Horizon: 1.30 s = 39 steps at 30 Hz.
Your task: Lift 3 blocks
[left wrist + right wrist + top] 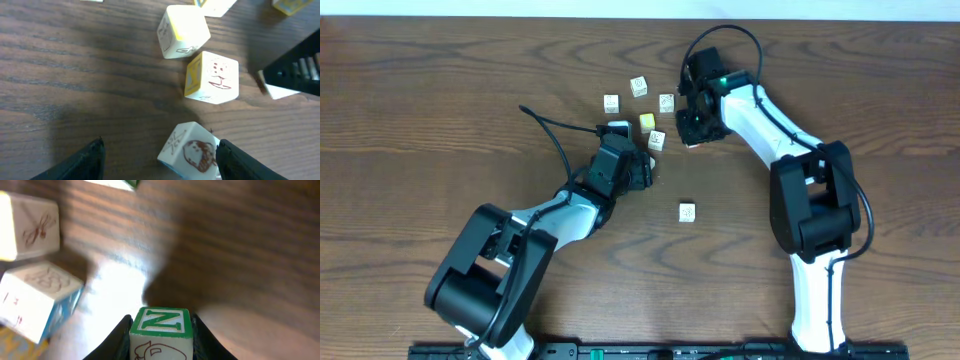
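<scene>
**Ahead of spread fingers on the left, one block waits; on the right, one is gripped**

Ahead of the fingers of the left claw [161,155], which stand spread wide, sits the brown-picture block [192,150]. It rests on the counter [440,100], turned corner-on to the jaws and nearer one finger than the other. Just beyond that claw lie the yellow-sided cube [212,77] and, past it, the yellow-topped cube [182,30]. Both are apart from the claw and no part of the job.

Further right, the right claw [159,335] is closed on the green-N block [161,320], with a finger pressed to each flank. Whether that block is clear of the counter I cannot tell. Off to this claw's left lies the blue-sided block [40,300], with another pale cube [27,225] just past it.

The coming move looks to be both arms'. The left arm's block is ahead of its tilted jaws, so they must reach forward and down before they close and rise. As the cube sits askew, it may twist as the fingers meet it.
</scene>
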Available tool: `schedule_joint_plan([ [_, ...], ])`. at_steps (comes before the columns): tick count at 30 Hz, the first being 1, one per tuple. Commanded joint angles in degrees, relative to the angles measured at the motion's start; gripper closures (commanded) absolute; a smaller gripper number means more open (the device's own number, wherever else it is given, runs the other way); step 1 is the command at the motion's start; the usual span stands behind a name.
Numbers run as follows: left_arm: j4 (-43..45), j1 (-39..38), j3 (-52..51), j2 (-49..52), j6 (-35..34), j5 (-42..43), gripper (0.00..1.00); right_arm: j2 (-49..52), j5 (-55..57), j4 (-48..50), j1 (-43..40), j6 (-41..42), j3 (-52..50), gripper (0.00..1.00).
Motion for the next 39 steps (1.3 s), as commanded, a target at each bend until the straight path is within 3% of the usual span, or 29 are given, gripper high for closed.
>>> schedule_joint_plan([
  [1,-0.85,-0.13,-0.22,-3.04,2.82,0.17,0.28,-6.91,1.33,-2.58,0.26,0.81,0.57,0.99],
  [10,-1.03,-1.31,-0.2,-3.65,5.81,4.63,0.28,-11.89,3.89,-12.39,-1.18,2.27,0.33,0.99],
  [15,-2.23,-1.33,0.02,-3.65,11.28,4.83,0.28,-11.89,3.87,-14.58,-1.53,3.93,-3.39,0.99],
  [25,-3.23,-1.31,0.76,-3.63,15.26,2.91,0.28,-14.4,2.91,-10.99,-1.53,5.75,-16.72,0.99],
  [35,-9.7,-1.29,6.45,-3.02,27.3,3.76,0.35,-24.81,-1.66,-2.27,-1.46,7.72,-32.72,0.99],
  [39,-10.54,-1.29,8.33,-1.11,27.67,3.78,0.35,-25.07,-2.19,-1.79,-0.52,9.38,-35.17,0.99],
])
